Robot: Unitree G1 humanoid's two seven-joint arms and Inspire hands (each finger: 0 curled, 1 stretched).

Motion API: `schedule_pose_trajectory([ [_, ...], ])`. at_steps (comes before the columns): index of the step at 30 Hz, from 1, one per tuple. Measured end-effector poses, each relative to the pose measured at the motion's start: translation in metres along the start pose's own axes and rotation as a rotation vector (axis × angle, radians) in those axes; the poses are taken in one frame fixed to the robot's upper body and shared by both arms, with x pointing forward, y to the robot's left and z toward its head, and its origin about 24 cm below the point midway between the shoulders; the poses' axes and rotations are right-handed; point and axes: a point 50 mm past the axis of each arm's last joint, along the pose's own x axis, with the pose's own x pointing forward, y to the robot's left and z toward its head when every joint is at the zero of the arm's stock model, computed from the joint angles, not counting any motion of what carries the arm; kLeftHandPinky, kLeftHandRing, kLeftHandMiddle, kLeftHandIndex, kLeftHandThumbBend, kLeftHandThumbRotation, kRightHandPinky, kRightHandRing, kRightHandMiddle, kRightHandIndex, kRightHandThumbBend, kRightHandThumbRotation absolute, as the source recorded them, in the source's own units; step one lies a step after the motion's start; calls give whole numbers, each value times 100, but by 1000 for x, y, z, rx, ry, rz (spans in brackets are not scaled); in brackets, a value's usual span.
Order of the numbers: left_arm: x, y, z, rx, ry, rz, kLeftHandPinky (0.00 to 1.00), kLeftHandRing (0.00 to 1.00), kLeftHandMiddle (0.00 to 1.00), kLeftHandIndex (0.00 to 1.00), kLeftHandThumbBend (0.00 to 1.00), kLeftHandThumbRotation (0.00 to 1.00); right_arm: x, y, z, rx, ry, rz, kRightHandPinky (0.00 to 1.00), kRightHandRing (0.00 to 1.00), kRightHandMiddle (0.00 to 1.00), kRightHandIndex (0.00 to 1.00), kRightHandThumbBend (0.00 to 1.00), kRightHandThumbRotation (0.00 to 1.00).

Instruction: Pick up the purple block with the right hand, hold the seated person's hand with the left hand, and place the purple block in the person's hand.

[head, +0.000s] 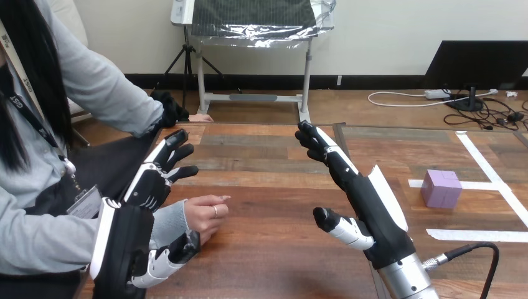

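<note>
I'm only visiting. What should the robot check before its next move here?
1. Purple block free to grab: ok, it sits alone on the table.
2. Right hand open: ok, fingers straight.
3. Right hand at the block: not ok, they are apart.
4. Left hand holding the person's hand: not ok, it is open beside it.
5. Person's hand resting on the table: ok.

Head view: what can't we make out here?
- Person's hand: its near end is hidden behind the left hand; whether the two touch cannot be told.
- Right arm: cut off by the bottom edge.
- Purple block: far and bottom faces hidden by its own bulk.
</note>
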Motion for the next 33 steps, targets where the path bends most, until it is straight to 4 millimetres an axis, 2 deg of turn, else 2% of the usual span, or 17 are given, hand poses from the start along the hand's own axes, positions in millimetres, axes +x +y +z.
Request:
schedule_pose_trajectory([
  [33, 0, -1, -1, 3, 8, -3, 76, 87, 91, 88, 100, 77, -1, -1, 0, -4, -4, -6, 86, 90, 91, 94, 97, 96],
])
